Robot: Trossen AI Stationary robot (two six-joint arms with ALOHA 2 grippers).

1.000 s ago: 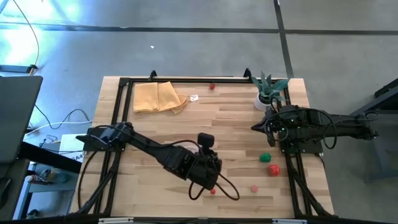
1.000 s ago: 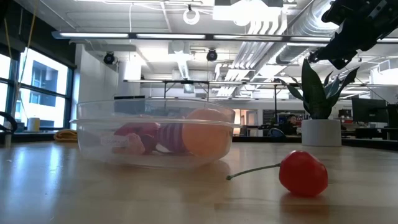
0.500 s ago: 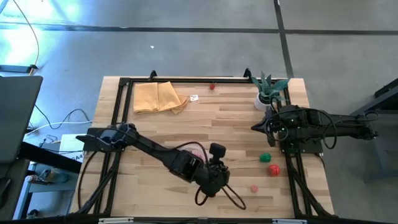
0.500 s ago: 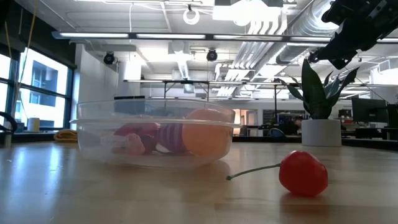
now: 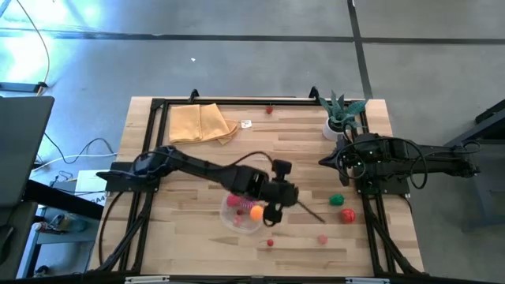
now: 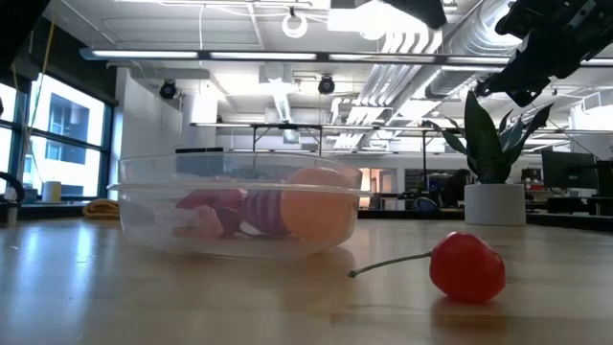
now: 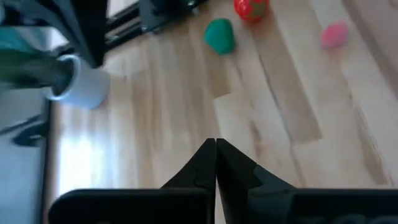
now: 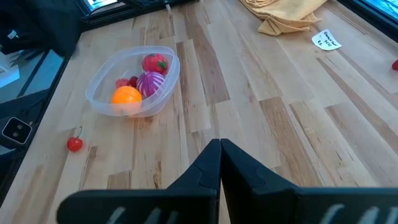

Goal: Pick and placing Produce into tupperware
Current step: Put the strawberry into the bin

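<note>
Over the table's middle, stretched the left arm from its base on the left, with the left gripper (image 5: 278, 203) just beside the tupperware (image 5: 241, 211); fingers pressed together, holding nothing, in the left wrist view. Parked at the right edge beside the white-potted plant (image 5: 338, 117), the right gripper (image 8: 219, 163), fingers likewise closed and empty. Held 5 visible pieces in the tupperware: an orange (image 8: 126, 96), a red strawberry (image 8: 155, 63), a purple-striped piece (image 8: 148, 83) and two small reddish pieces. Lay loose near it a cherry (image 5: 270, 242); farther right a pink piece (image 5: 323, 239), a red piece (image 5: 346, 214) and a green piece (image 5: 337, 199). Compared with 0.5 s before: left gripper moved away from the front edge, uncovering the tupperware; right arm unchanged.
</note>
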